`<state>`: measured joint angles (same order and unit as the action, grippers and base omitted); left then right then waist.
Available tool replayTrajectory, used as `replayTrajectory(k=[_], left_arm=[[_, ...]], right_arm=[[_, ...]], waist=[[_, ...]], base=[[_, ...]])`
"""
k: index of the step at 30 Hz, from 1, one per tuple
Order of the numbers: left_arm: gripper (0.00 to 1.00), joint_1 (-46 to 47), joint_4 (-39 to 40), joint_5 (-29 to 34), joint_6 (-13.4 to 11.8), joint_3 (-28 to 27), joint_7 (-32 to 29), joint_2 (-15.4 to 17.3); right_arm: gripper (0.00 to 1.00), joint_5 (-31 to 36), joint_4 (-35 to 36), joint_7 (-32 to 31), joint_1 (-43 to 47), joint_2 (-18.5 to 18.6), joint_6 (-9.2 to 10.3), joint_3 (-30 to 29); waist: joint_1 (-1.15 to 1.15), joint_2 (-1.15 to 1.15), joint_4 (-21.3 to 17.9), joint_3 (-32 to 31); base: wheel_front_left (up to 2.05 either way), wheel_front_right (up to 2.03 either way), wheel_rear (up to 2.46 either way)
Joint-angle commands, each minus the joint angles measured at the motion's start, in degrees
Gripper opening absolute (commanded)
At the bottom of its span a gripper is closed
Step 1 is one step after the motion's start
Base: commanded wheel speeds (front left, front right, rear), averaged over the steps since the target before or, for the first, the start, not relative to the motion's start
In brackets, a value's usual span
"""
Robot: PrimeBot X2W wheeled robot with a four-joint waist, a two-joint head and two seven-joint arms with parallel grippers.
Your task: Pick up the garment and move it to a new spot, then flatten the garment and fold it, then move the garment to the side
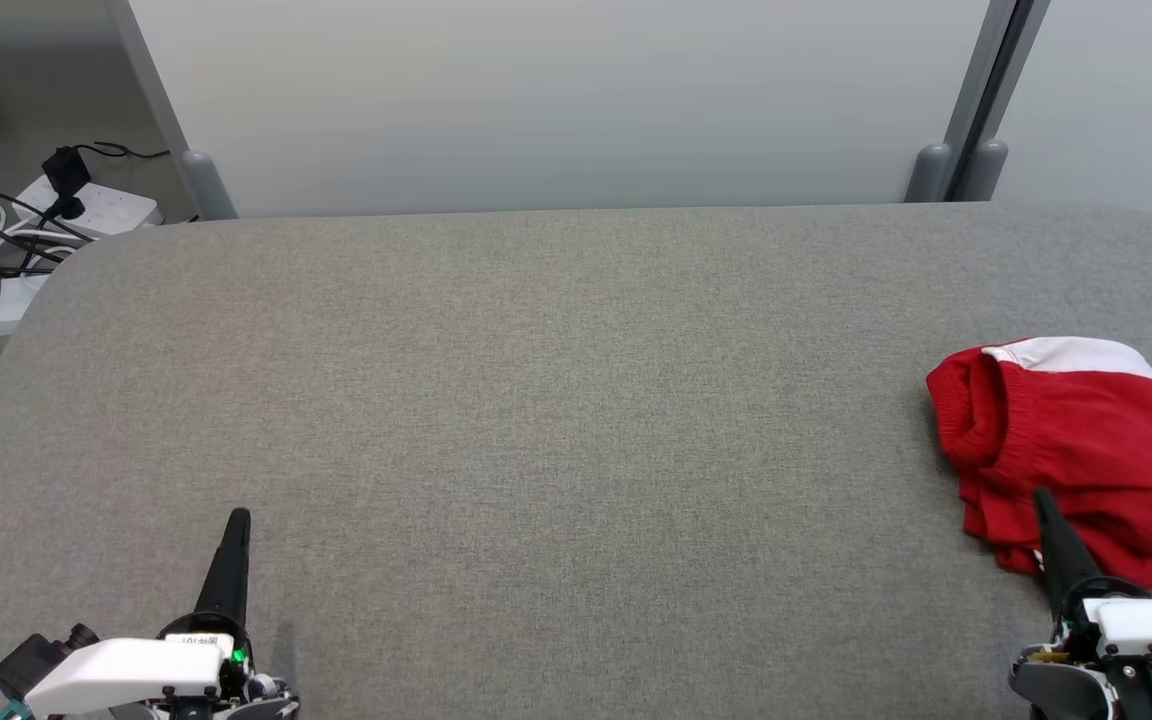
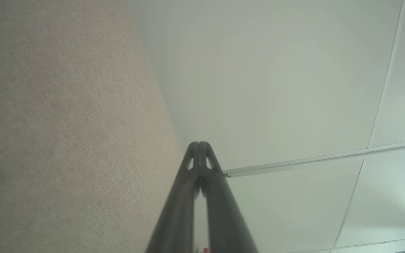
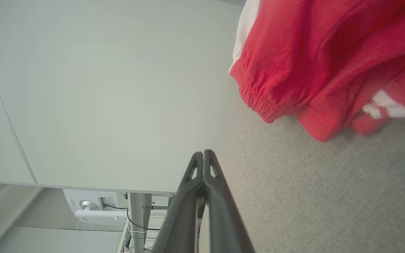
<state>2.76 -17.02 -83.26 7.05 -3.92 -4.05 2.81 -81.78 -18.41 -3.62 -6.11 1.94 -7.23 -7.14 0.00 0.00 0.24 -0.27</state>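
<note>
A crumpled red garment (image 1: pixel 1076 450) with a white band lies at the right edge of the grey table (image 1: pixel 536 420). My right gripper (image 1: pixel 1044 497) is shut and empty at the lower right, its tip lying over the garment's near edge in the head view. In the right wrist view the shut right gripper (image 3: pixel 203 152) points past the red garment (image 3: pixel 315 59), which sits to the upper right, apart from the fingertips. My left gripper (image 1: pixel 238 515) is shut and empty over bare table at the lower left; the left wrist view shows its tips (image 2: pixel 199 143) pressed together.
A pale partition wall (image 1: pixel 556 100) with grey posts (image 1: pixel 956 170) stands behind the table's far edge. Power strips and black cables (image 1: pixel 26 230) lie on the floor at the far left. The table's middle and left are bare felt.
</note>
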Motion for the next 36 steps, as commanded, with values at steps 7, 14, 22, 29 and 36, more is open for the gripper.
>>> replayTrajectory(k=[7, 14, 22, 29, 36], left_arm=[[0.0, 3.2, 2.4, -5.1, 0.4, -2.2, -1.4, 0.3], [0.0, 3.4, 3.0, -8.9, 0.4, -2.6, -2.5, 0.1], [0.0, 3.4, 3.0, -8.9, 0.4, -2.6, -2.5, 0.1], [0.0, 3.4, 3.0, -8.9, 0.4, -2.6, -2.4, 0.1], [0.0, 3.4, 3.0, -8.9, 0.4, -2.6, -2.4, 0.1]], right_arm=[[0.0, -5.9, 3.4, -1.8, -0.3, 0.9, -0.24, 0.7], [0.0, -10.4, 4.4, -2.9, -0.1, 0.9, -0.25, 0.6], [0.0, -10.4, 4.4, -2.9, -0.1, 0.9, -0.25, 0.6], [0.0, -10.4, 4.4, -2.9, -0.1, 0.9, -0.25, 0.6], [0.0, -10.4, 4.4, -2.9, -0.1, 0.9, -0.25, 0.6]], waist=[[0.0, 0.0, -0.1, 0.2], [0.0, 0.0, -0.2, 0.4], [0.0, 0.0, -0.2, 0.4], [0.0, 0.0, -0.2, 0.4], [0.0, 0.0, -0.2, 0.4]], base=[[0.0, 0.0, 0.0], [0.0, 0.0, 0.0], [0.0, 0.0, 0.0], [0.0, 0.0, 0.0], [0.0, 0.0, 0.0]])
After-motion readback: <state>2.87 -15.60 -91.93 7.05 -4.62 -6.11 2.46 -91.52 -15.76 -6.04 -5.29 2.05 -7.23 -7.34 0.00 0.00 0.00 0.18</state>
